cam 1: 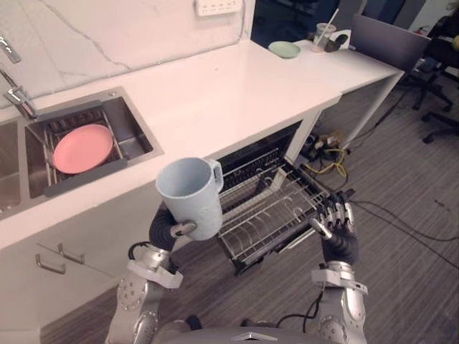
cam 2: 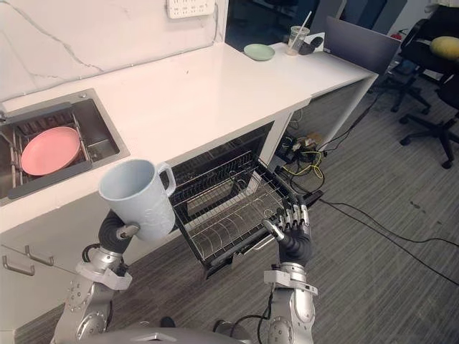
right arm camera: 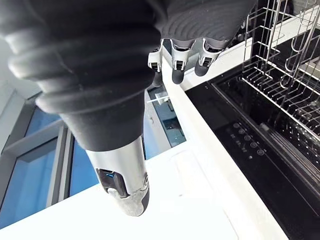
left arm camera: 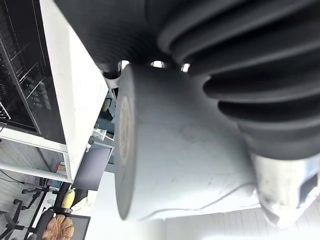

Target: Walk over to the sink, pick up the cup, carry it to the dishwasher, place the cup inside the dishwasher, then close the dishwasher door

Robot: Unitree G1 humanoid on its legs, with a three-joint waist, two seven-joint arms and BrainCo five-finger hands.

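counter | green plate, straw cup (far end) | sink: pink plate

Cup centre frame: matt, smooth, plastic look; countertop glossy white, smooth; sink at left brushed metal; plate in it matt pink; dishwasher rack thin metal wire; wall upper left polished veined stone

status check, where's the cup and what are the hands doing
Left hand shut on cup, upright, beside pulled-out dishwasher rack. Right hand open at rack's front. Rack looks empty, nothing blocking.
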